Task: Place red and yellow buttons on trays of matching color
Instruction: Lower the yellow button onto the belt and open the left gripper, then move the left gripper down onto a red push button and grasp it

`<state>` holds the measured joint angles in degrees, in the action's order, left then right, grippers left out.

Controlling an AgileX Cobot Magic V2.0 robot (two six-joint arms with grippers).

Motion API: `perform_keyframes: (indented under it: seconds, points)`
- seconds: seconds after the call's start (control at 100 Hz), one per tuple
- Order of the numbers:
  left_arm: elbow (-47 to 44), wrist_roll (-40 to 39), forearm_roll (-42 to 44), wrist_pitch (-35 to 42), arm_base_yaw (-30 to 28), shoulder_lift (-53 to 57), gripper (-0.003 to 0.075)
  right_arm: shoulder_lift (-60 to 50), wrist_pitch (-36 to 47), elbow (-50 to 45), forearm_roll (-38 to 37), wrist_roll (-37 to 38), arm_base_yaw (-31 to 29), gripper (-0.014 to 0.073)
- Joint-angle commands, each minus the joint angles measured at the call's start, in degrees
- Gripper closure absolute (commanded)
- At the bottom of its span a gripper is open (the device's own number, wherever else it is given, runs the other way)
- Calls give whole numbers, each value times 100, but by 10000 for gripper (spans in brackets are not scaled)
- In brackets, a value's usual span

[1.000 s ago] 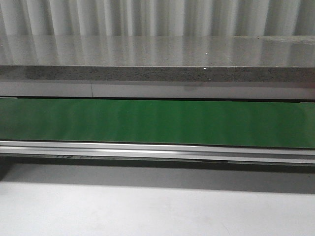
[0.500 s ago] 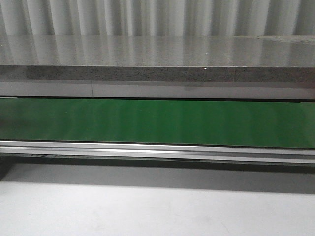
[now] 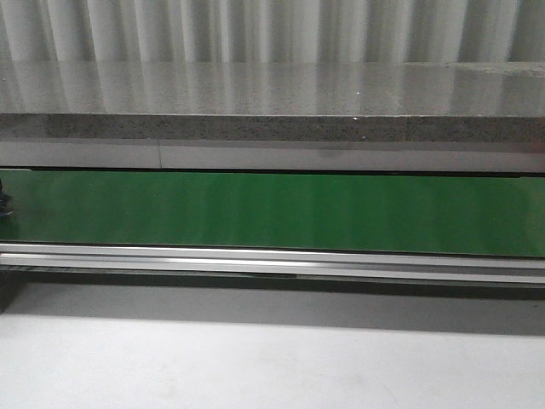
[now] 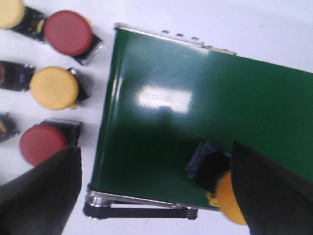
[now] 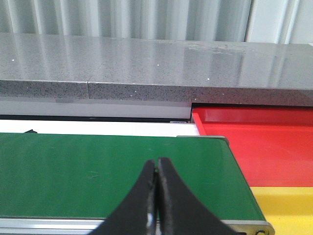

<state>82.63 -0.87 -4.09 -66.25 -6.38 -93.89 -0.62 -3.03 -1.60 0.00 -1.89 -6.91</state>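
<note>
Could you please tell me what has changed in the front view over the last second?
Very little. A small dark shape has come in at the far left edge of the green conveyor belt; it was absent in both earlier pictures, and it is too small to identify. The belt, the grey stone ledge behind it and the white table in front look unchanged.

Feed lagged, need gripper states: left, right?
Left gripper: open, with a yellow button on the belt below it.
Right gripper: closed, empty.
</note>
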Motion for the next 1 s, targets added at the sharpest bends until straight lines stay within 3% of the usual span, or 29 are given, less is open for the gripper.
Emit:
perform_keyframes:
  seconds: [0.0, 0.26, 0.66, 0.99]
  points:
    - [181, -22, -59, -129, -262, 280, 123, -91, 408, 114, -44, -25, -34, 659]
    - [181, -22, 44, -615, -1030, 267, 123, -91, 408, 114, -44, -25, -34, 659]
    - [-680, -31, 675, -585, -1954, 267, 123, -91, 408, 114, -44, -25, -34, 659]
    - [-1270, -31, 679, -140, -2743, 255, 122, -91, 408, 114, -44, -25, -34, 659]
